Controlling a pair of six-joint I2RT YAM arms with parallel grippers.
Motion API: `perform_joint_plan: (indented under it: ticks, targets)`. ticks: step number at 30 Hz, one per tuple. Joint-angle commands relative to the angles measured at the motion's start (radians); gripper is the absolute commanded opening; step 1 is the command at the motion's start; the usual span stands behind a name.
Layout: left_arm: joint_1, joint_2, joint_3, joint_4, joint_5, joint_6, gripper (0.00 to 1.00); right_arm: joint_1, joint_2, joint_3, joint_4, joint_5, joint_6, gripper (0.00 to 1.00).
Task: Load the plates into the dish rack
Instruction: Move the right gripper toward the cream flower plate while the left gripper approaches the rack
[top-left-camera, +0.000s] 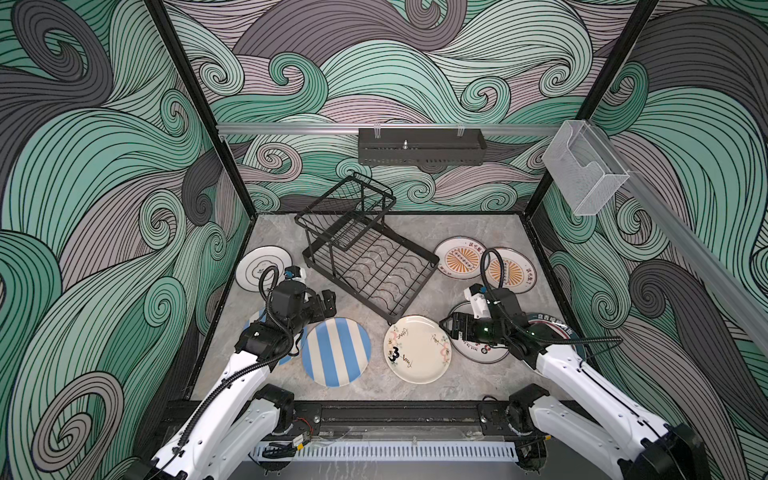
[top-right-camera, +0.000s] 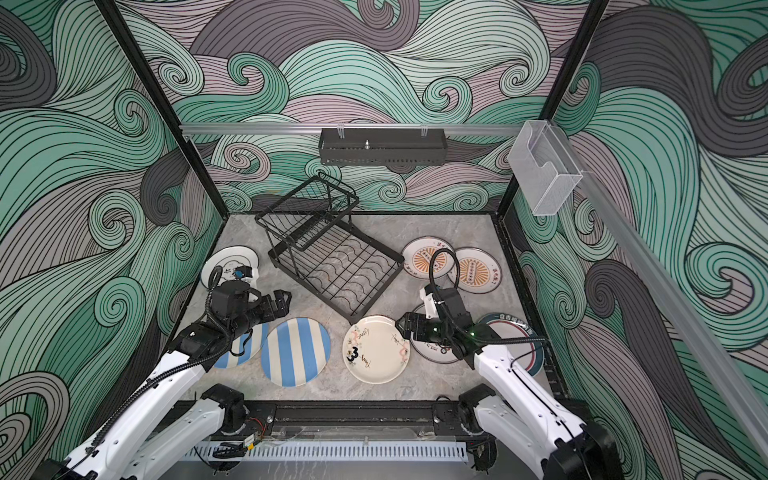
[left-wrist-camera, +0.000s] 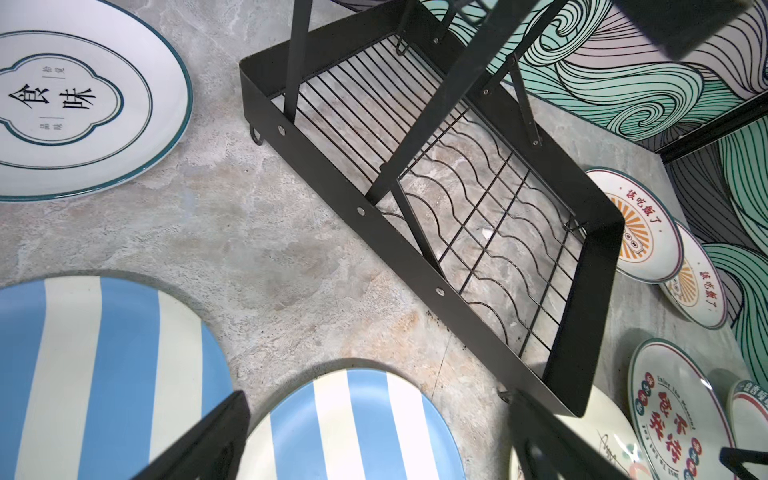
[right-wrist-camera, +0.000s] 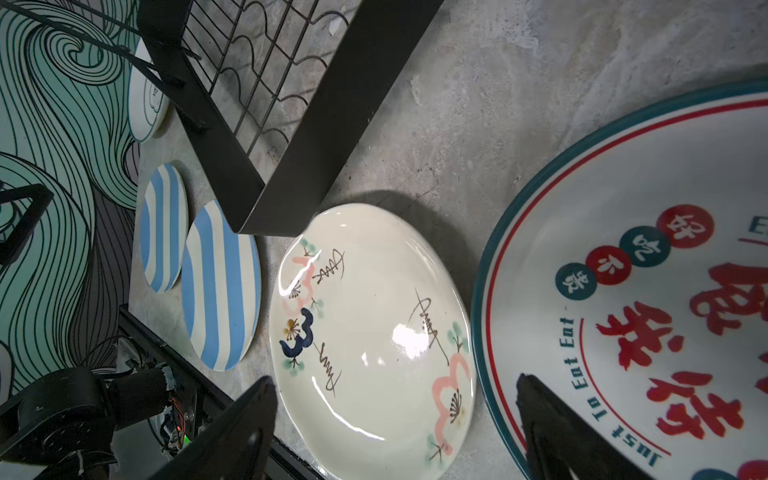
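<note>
right gripper jaws wide over cream doodle plate rim, probably for pickup; left gripper wide too; dish rack empty.

Two arms, same build: left arm and right arm have white shell links with small dark screw holes and black joint housings. A black ribbed cable hose loops behind each wrist. Just behind the hand sits a white camera mount with a blue plug. There's a green light on the right wrist. The left gripper and right gripper are black with wedge-shaped fingers.
</note>
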Motion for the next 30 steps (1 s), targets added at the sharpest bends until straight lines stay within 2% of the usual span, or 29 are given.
perform_joint_plan:
  ticks: [1,7,10,13,21,26,30]
  targets:
    - [0.001,0.032,0.02,0.046,0.01,0.014,0.99,0.013,0.098,0.082,0.111,0.043,-0.016,0.91]
    - [0.0,0.137,0.022,0.245,-0.008,0.042,0.98,0.015,0.186,0.12,0.13,0.064,-0.025,0.91]
    - [0.001,0.209,0.065,0.272,-0.015,0.087,0.99,0.016,0.215,0.135,0.077,0.06,-0.085,0.92]
    - [0.0,0.295,0.12,0.257,-0.041,0.118,0.98,0.016,0.242,0.154,0.109,0.017,-0.137,0.91]
    - [0.0,0.441,0.179,0.355,-0.188,0.142,0.99,0.016,0.302,0.211,0.14,-0.001,-0.146,0.92]
    - [0.0,0.517,0.246,0.29,-0.363,0.129,0.99,0.016,0.272,0.192,0.128,0.026,-0.154,0.92]
    - [0.0,0.531,0.249,0.308,-0.424,0.134,0.99,0.016,0.242,0.16,0.146,0.032,-0.143,0.92]
